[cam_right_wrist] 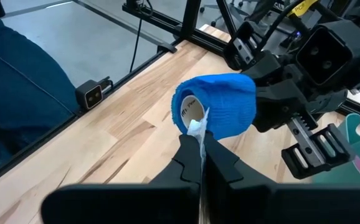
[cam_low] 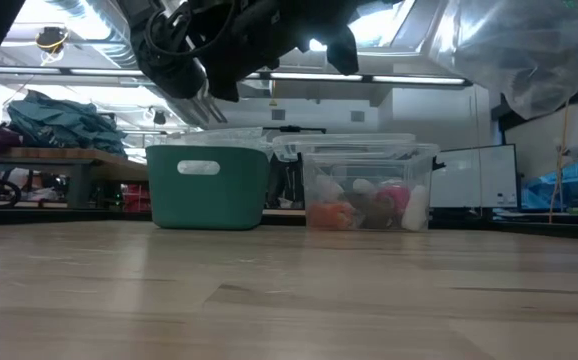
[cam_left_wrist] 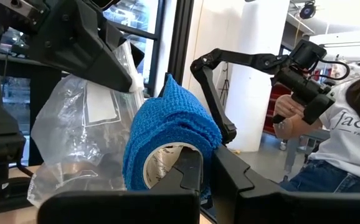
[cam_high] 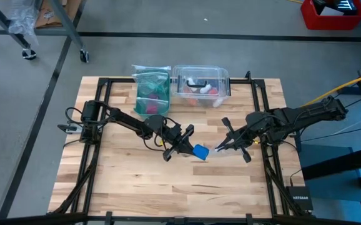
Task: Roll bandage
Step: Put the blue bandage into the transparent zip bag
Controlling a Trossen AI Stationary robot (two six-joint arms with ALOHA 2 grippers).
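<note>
Bandage first: a small bright blue roll of soft crinkled fabric on a pale cardboard core [cam_high: 200, 152], held up off the wooden bench [cam_high: 168, 194] about mid-bench, between the two dark arms. The left pincer [cam_high: 187, 149] has its fingers closed on the roll, reaching into the core from one side. The right pincer [cam_high: 221, 147] meets it from the other side, fingers pinched narrow on a clear plastic bag [cam_right_wrist: 197, 129] right against the roll's open end; whether they also catch a loose tail of blue fabric, I cannot tell.

From where I stand the bandage looks nearly all wound up, tight and round, with only a small pointed flap sticking up at one edge. What seems left is putting the roll into the clear plastic bag.

Farther back stand a green plastic bin [cam_high: 152, 94] and a clear lidded plastic box of small items [cam_high: 200, 84]. Beyond the bench, a person in a white shirt [cam_left_wrist: 348, 130].
</note>
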